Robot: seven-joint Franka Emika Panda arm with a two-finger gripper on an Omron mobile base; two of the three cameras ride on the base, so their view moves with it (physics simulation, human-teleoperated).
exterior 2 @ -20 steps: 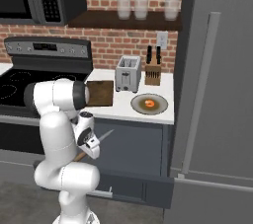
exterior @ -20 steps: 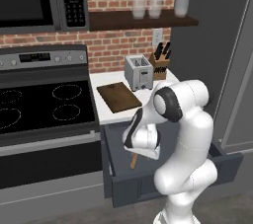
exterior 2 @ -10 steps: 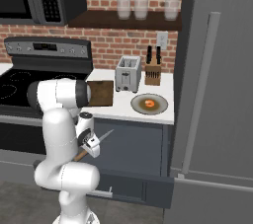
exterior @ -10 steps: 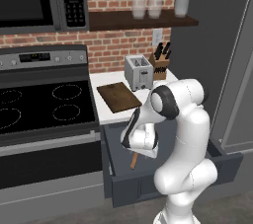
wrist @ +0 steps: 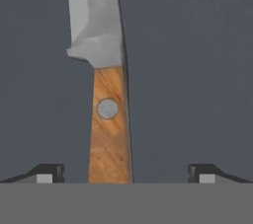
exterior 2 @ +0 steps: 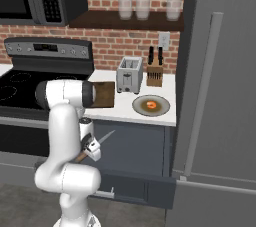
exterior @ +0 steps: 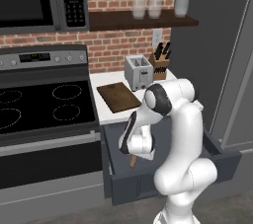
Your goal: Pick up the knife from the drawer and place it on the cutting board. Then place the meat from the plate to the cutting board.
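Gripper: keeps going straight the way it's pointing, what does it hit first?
Likely the knife: its wooden handle lies centred between the open gripper fingertips, on the drawer floor. Remaining gap is unclear.

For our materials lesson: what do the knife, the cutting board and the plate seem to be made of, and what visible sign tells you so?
Knife: the blade looks like matte silvery metal, plain grey; the handle looks like light brown wood, with streaky grain and a round grey rivet.
Cutting board: seemingly dark brown wood, flat and dull; grain is too faint to confirm.
Plate: pale beige, smooth and shallow, possibly ceramic; the look leaves it open.
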